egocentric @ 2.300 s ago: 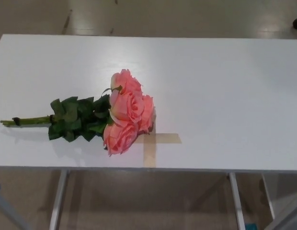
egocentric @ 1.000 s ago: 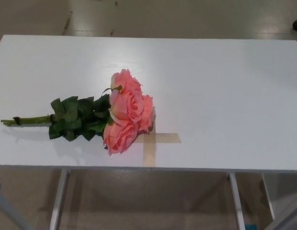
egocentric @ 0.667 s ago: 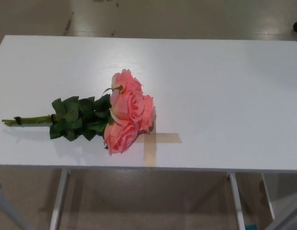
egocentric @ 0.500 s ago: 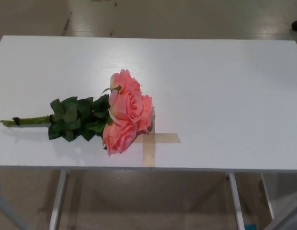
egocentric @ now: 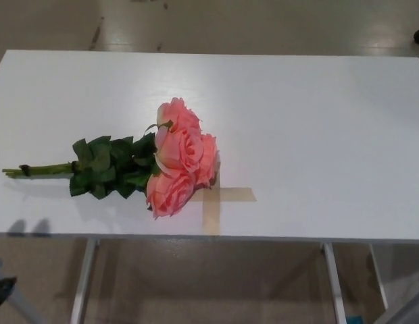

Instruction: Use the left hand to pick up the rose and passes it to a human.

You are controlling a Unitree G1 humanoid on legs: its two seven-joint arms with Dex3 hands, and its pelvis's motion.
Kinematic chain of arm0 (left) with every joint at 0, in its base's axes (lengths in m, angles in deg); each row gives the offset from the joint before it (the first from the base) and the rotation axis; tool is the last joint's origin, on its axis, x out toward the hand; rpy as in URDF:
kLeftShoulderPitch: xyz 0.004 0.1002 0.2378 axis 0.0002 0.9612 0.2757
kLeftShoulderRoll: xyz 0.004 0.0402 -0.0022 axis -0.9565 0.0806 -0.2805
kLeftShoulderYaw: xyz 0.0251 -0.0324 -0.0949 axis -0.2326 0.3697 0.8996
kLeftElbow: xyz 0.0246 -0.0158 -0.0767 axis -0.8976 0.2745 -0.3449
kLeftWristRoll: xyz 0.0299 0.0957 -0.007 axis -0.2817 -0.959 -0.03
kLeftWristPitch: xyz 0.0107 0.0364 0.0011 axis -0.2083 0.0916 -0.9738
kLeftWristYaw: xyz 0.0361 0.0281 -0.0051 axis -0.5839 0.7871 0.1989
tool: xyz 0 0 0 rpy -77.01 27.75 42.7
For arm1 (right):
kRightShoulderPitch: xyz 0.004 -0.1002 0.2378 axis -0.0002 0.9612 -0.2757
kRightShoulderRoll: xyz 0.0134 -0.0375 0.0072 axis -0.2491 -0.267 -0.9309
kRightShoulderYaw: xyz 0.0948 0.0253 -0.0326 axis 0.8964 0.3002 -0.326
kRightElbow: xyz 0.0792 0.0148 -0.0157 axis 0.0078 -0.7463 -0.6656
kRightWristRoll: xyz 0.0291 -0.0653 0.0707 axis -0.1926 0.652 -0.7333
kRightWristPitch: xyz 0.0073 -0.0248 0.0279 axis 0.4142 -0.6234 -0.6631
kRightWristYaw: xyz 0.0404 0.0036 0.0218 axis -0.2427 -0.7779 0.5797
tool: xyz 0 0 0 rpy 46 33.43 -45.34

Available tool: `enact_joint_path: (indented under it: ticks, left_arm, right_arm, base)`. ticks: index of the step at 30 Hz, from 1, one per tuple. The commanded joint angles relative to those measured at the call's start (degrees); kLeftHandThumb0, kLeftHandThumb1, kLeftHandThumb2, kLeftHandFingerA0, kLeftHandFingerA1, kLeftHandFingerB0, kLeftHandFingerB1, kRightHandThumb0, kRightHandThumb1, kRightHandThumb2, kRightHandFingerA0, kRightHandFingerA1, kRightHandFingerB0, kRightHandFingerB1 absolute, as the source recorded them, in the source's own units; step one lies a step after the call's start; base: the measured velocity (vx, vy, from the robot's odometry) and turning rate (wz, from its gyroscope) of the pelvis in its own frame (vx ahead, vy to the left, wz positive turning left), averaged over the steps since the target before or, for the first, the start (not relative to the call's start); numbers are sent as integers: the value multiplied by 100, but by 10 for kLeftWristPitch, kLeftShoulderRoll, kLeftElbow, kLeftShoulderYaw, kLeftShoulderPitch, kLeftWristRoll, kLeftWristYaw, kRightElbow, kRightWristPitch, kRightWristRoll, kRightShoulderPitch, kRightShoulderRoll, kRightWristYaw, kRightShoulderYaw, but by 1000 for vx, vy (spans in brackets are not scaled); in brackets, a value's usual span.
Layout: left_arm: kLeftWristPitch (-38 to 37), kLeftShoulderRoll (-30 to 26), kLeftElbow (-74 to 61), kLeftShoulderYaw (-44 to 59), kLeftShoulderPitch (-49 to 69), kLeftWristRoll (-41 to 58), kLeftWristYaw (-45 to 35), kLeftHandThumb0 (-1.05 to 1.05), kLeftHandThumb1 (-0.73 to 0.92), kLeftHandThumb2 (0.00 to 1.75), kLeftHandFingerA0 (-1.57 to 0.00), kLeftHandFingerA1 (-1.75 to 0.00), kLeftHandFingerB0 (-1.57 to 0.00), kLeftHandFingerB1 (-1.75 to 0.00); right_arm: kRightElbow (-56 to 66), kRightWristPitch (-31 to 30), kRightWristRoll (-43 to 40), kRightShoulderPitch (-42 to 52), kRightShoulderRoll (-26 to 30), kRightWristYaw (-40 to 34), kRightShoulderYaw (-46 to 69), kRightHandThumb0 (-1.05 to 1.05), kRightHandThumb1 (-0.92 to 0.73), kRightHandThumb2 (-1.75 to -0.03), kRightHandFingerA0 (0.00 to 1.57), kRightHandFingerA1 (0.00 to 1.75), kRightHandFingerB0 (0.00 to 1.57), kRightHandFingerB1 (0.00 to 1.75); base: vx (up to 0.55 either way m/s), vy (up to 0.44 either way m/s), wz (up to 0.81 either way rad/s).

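— Where do you see the rose (egocentric: 172, 162) at this moment?

— You see it lying flat on the white table (egocentric: 317, 121), in the left half of the frame. Its pink blooms are near the centre, and the lowest bloom touches the tan tape cross (egocentric: 215, 202) by the front edge. The green leaves (egocentric: 108, 167) come next, and the thin stems (egocentric: 37, 169) point to the left edge of the frame.

— And the left hand?

— You can find only a small dark piece at the lower left corner (egocentric: 1, 291), below the table's edge. I cannot tell if its fingers are apart or together. Two soft shadows lie on the front edge of the table just above it. Nothing touches the rose.

— The right hand?

— It does not show in the frame.
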Motion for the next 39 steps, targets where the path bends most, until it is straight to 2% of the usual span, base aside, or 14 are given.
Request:
enact_joint_path:
  ticks: [1, 4, 6, 8, 9, 10, 17, 22, 23, 24, 26, 27, 37, 39]
  left_arm:
    - [11, -29, 16, -18, -58, -50, 3, -81, 49, 79, 0, -25, 0, -30]
    - [44, -50, 25, -34, -101, -72, 4, -88, 53, 88, 0, -32, 0, -34]
    - [64, -61, 35, -49, -130, -87, 6, -93, 55, 63, 0, -17, 0, -29]
    - [106, -91, 66, -75, -190, -106, -4, -97, 58, 102, 0, -24, 0, -27]
    - [117, -99, 71, -81, -203, -107, -7, -105, 58, 61, 0, -13, 0, -30]
    - [131, -109, 72, -87, -217, -106, -13, -84, 46, 94, 0, -2, 0, -12]
    - [134, -163, 156, -117, -286, -108, -40, -69, 40, 64, -6, -21, -9, -23]
    - [152, -181, 230, -166, -356, -144, -35, -63, 41, 77, -7, -19, -8, -27]
    - [164, -183, 237, -180, -370, -161, -30, -58, 37, 77, -3, -24, -5, -29]
    - [169, -184, 243, -187, -377, -166, -29, -58, 37, 77, -3, -24, -6, -29]
    - [201, -185, 252, -219, -405, -193, -30, -61, 41, 77, -7, -19, -8, -26]
    - [201, -184, 261, -230, -413, -203, -26, -58, 37, 77, -3, -24, -5, -29]
    - [275, -164, 258, -329, -448, -294, -11, -55, 36, 75, -3, -24, -8, -29]
    - [281, -161, 267, -346, -463, -306, -14, -60, 41, 74, -8, -17, -9, -24]
  right_arm:
    - [1, 3, -14, 4, -1, 2, 6, -62, -76, -64, 48, 35, 29, 31]
    - [-1, 15, -9, 5, 0, 27, -2, -61, -77, -64, 47, 35, 28, 31]
    - [-2, 21, -8, 6, 1, 37, -6, -61, -77, -64, 45, 34, 28, 31]
    - [-1, 31, -7, 8, 0, 44, -9, -61, -77, -64, 51, 36, 28, 31]
    - [-1, 33, -7, 9, 1, 43, -10, -61, -76, -64, 52, 36, 28, 31]
    - [-1, 33, -8, 9, 1, 42, -11, -61, -77, -64, 51, 36, 28, 31]
    - [-2, 29, -6, 2, 4, 43, -18, -61, -77, -64, 50, 36, 27, 30]
    - [-1, 30, -12, -2, 3, 46, -15, -61, -77, -63, 50, 37, 26, 31]
    - [-2, 31, -13, -2, 3, 47, -15, -66, -64, -92, 45, 51, 21, 43]
    - [-2, 31, -13, -2, 3, 48, -15, -61, -77, -63, 52, 38, 26, 31]
    - [-2, 29, -16, -5, 4, 50, -13, -61, -76, -64, 53, 37, 26, 30]
    - [-2, 29, -16, -6, 5, 51, -12, -66, -64, -92, 45, 51, 21, 43]
    - [-2, 38, -16, 1, 3, 61, -13, -66, -63, -92, 45, 51, 20, 43]
    - [-3, 36, -14, -3, 4, 60, -14, -61, -76, -64, 54, 38, 26, 30]
  base:
    - [0, 0, 0]
    - [0, 0, 0]
    - [0, 0, 0]
    - [0, 0, 0]
    - [0, 0, 0]
    - [0, 0, 0]
    - [0, 0, 0]
    - [0, 0, 0]
    - [0, 0, 0]
    - [0, 0, 0]
    - [0, 0, 0]
    - [0, 0, 0]
    - [0, 0, 0]
    - [0, 0, 0]
